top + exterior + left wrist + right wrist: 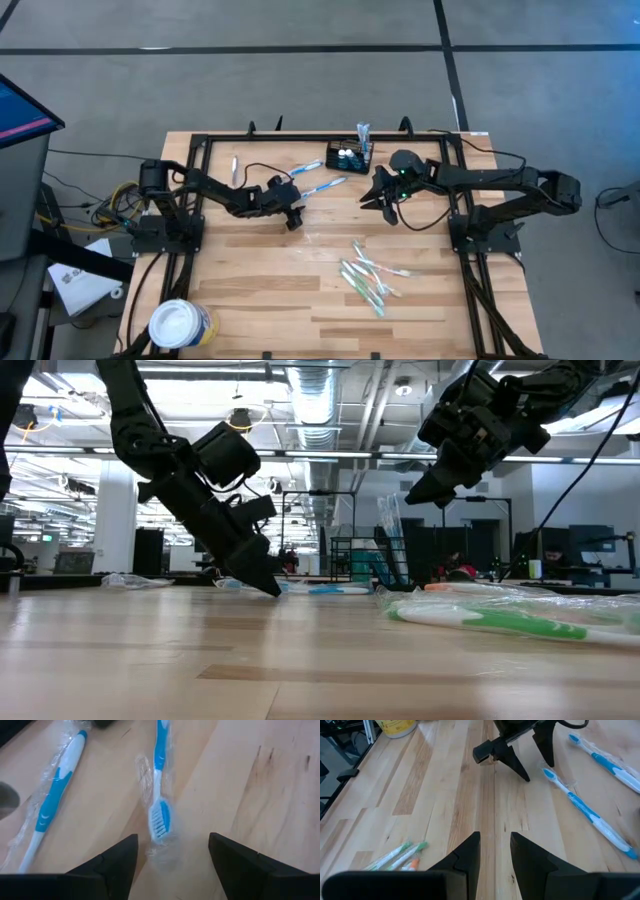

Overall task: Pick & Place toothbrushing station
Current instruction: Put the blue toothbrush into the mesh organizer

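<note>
Meanwhile, we bring our left gripper low over a blue-and-white plastic-wrapped toothbrush at centre frame, jaws wide and empty, apparently lining up a grasp. Our right gripper hovers narrowly parted, holding nothing. At upper centre, the small black wire-mesh toothbrushing station stands on the wooden table.

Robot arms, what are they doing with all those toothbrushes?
The left gripper is open, reaching down at a wrapped blue toothbrush on the wooden table, not gripping it yet. The right gripper hangs in the air, holding nothing. The black mesh caddy waits at the table's back edge, and more toothbrushes lie nearby.
</note>
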{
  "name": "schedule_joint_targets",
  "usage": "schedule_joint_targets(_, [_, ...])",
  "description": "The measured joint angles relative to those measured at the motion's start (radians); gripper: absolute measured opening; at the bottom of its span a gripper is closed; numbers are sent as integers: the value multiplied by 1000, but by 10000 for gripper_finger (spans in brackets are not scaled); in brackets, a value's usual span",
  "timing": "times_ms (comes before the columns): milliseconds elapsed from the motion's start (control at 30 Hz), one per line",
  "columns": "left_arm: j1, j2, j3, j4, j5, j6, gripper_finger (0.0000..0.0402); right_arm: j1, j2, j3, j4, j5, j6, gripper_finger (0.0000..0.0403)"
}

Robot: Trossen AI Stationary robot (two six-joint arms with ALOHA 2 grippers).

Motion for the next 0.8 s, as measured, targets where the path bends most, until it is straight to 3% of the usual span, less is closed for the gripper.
schedule_joint_targets(433, [-2,-7,0,-49,18,1,180,0,0,0,-8,0,0,98])
schedule_joint_targets(800, [-2,-8,0,-78,21,2,88,15,0,0,-7,0,0,98])
